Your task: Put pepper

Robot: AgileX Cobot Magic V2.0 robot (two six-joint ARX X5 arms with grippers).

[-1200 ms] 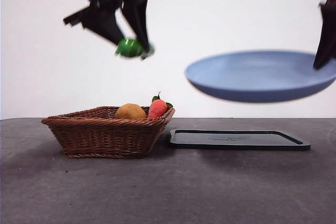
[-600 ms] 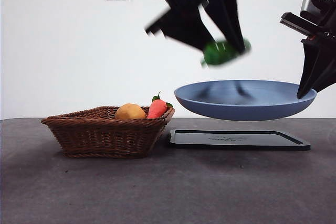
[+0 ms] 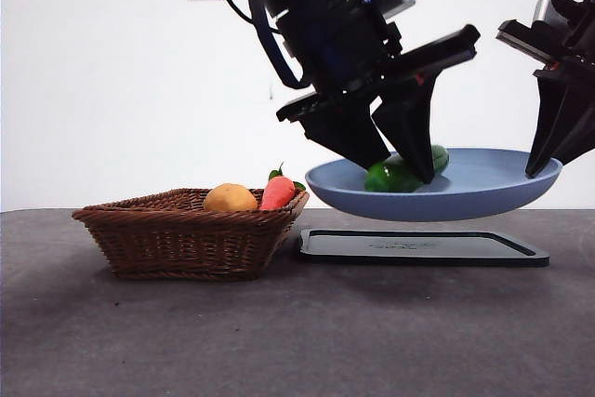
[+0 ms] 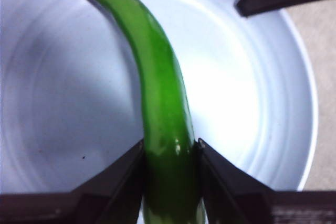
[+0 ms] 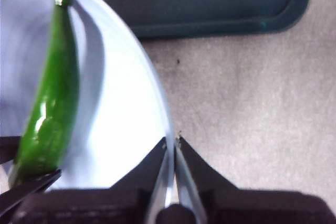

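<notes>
Left gripper (image 4: 170, 153) pinches the pepper (image 3: 402, 172) low inside the blue plate (image 3: 483, 194). Right gripper (image 5: 171, 142) clamps the plate's rim, holding it above the dark tray (image 3: 423, 246). Risk — a 1-sided rim grip; downward push could tip the plate.

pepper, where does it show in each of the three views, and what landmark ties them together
Front view: the pepper lies low over the blue plate, between the left claw jaws.
Left wrist view: pepper runs up the middle, pinched by the left claw.
Right wrist view: pepper at the left, over the plate; right claw pinches the plate's rim.
Shared landmark: the blue plate, in all three.
</notes>
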